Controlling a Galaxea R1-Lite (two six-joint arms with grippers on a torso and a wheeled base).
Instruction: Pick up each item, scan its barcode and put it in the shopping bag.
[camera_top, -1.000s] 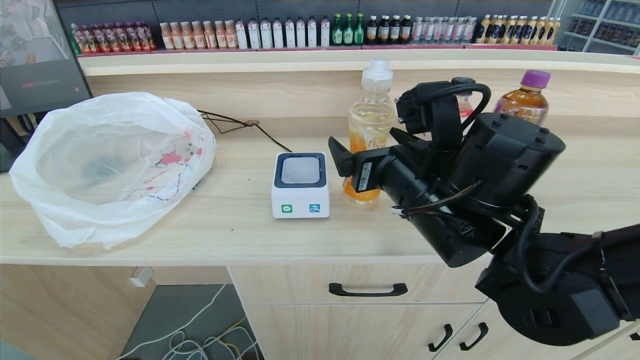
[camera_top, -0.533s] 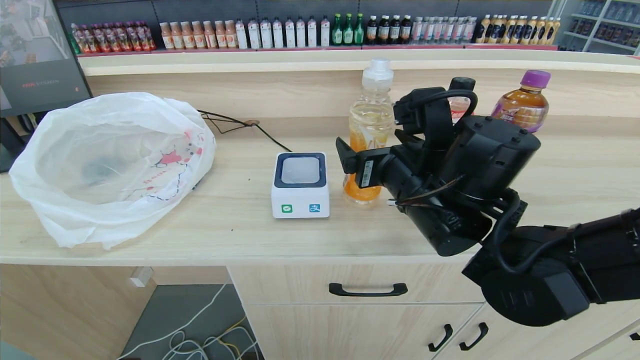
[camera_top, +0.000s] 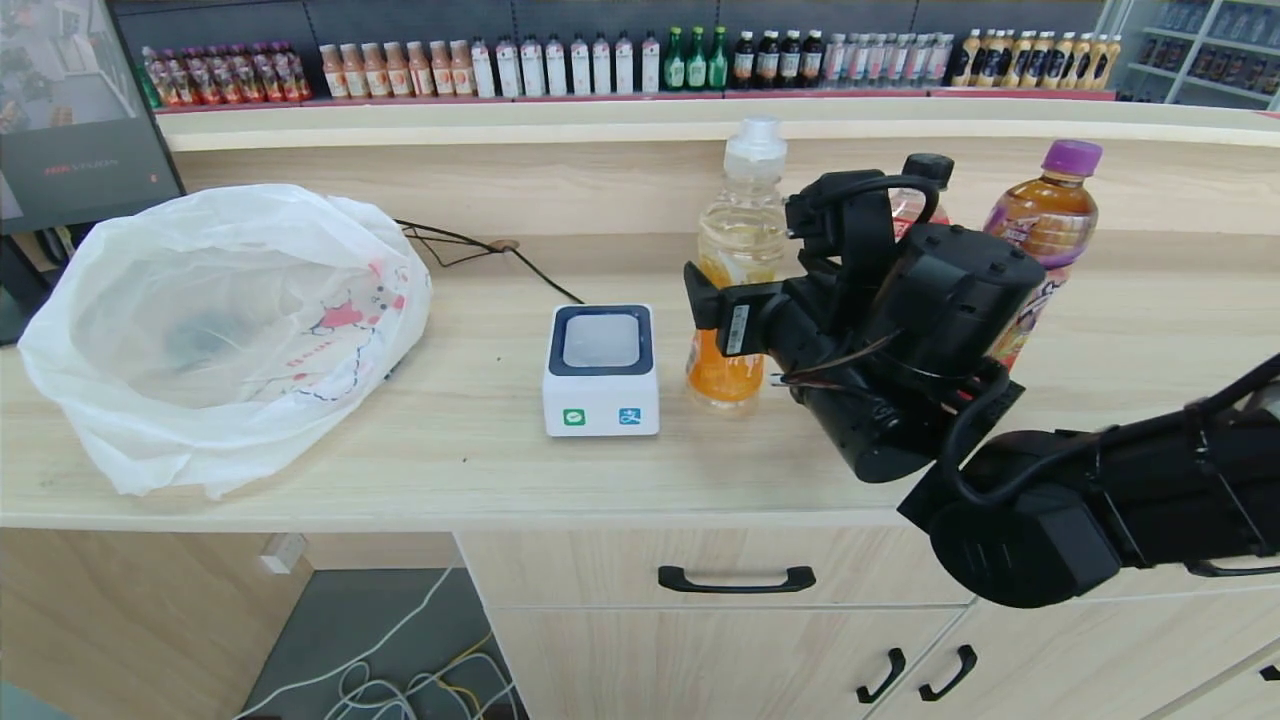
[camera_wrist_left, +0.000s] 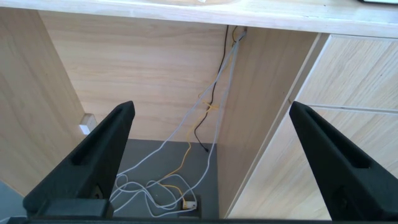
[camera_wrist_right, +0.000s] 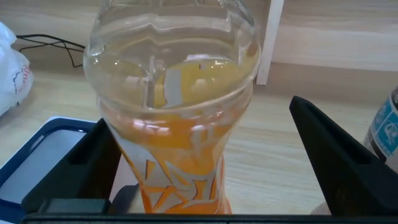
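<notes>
An orange drink bottle (camera_top: 741, 243) with a clear cap stands on the wooden counter, just right of the white barcode scanner (camera_top: 600, 370). My right gripper (camera_top: 745, 300) is open at the bottle's lower half. In the right wrist view the bottle (camera_wrist_right: 177, 118) stands between the two fingers of that gripper (camera_wrist_right: 205, 168), with a gap only on the right. The white shopping bag (camera_top: 220, 330) lies open at the counter's left. My left gripper (camera_wrist_left: 211, 162) hangs open and empty below the counter, facing the cabinet side and floor cables.
A dark-capped bottle (camera_top: 925, 180) and a purple-capped brown bottle (camera_top: 1050, 225) stand behind my right arm. A raised ledge (camera_top: 640, 130) runs along the counter's back. A black cable (camera_top: 470, 250) trails from the scanner. Drawers with black handles (camera_top: 735, 580) sit under the counter.
My right arm has moved away from the camera toward the orange bottle, bringing the open fingers around it. The purple-capped bottle shows more. Bag and scanner are unmoved.
</notes>
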